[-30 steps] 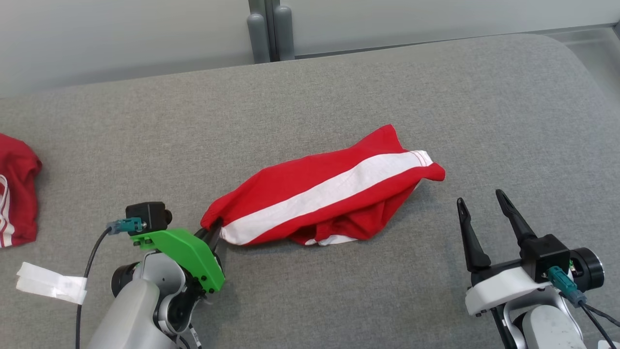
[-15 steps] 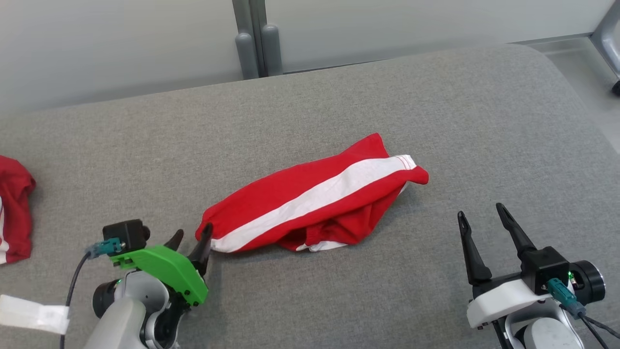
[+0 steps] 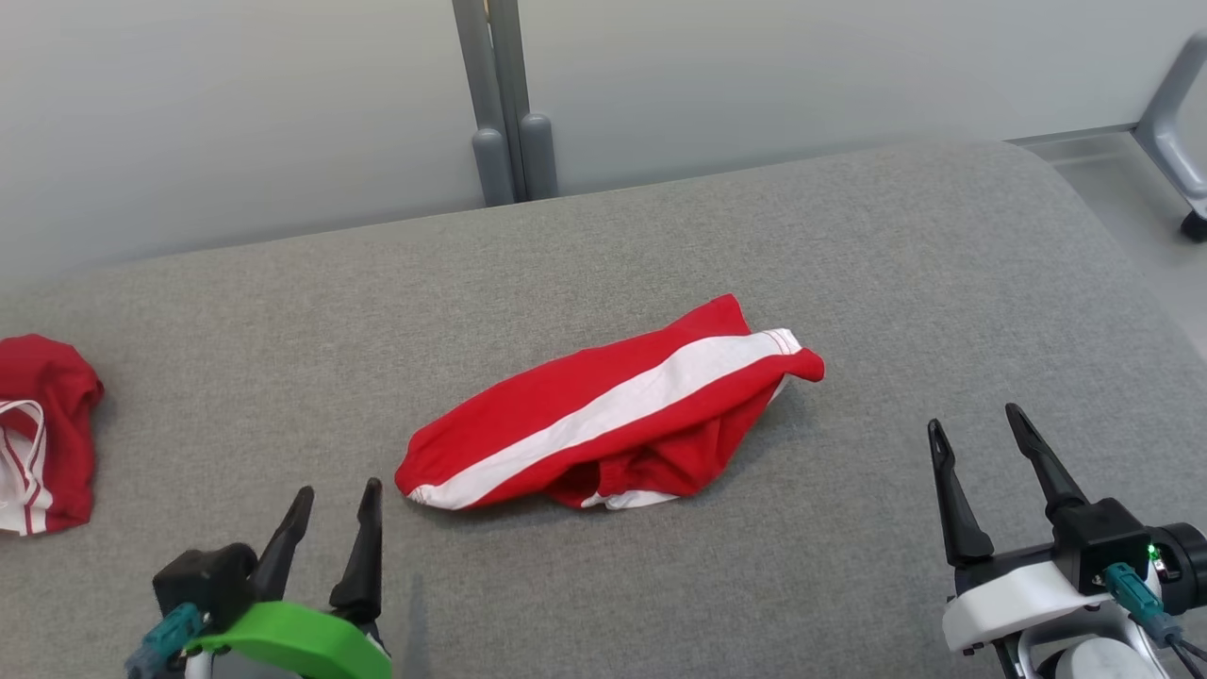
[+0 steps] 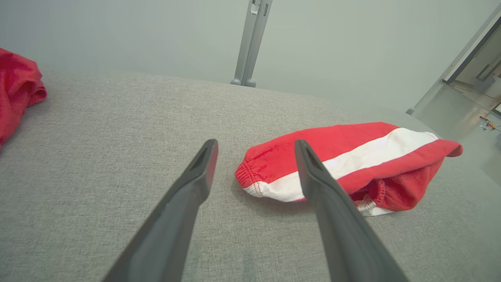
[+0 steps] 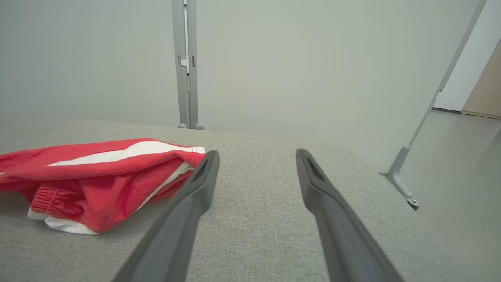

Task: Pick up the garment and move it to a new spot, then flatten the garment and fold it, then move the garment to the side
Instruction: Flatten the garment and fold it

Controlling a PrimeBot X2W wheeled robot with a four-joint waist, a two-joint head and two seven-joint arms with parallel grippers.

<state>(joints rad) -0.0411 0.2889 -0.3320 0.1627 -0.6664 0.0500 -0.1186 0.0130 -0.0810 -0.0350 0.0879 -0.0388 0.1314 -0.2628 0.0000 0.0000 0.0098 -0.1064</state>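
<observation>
Grey padded surface (image 3: 849, 236): your red white-striped shorts (image 3: 603, 415) lie crumpled mid-surface, nothing touching them. Left gripper (image 3: 339, 488) and right gripper (image 3: 974, 419) spread wide, empty, either side. Relocation looks done; flattening, folding, side move remain.

Bare lab-like test room, grey fabric-covered worktop (image 3: 660, 236), plain pale partition panels (image 3: 236, 113), metal post (image 3: 500, 94), smooth floor (image 5: 462, 156)

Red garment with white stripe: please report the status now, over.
Left gripper, right gripper open, off the cloth. Red white-striped garment bunched on grey padded surface. Other red garment far left, clear.
</observation>
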